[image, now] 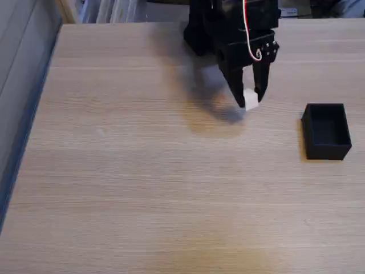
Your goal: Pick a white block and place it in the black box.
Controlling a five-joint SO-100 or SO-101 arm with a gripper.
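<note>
Right now your gripper [251, 100] is pinching the white block [250, 99] between its fingertips, upper right of centre in the fixed view (a shadow is lying on the table [142, 188] beneath it). Your black box [325, 131] is sitting apart, at the right edge.

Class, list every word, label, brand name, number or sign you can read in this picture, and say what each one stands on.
None can be read: the end effector, the white block it grips, the black box and the wooden table carry no visible text.
The items at the table's far edge are too blurred to read.
</note>
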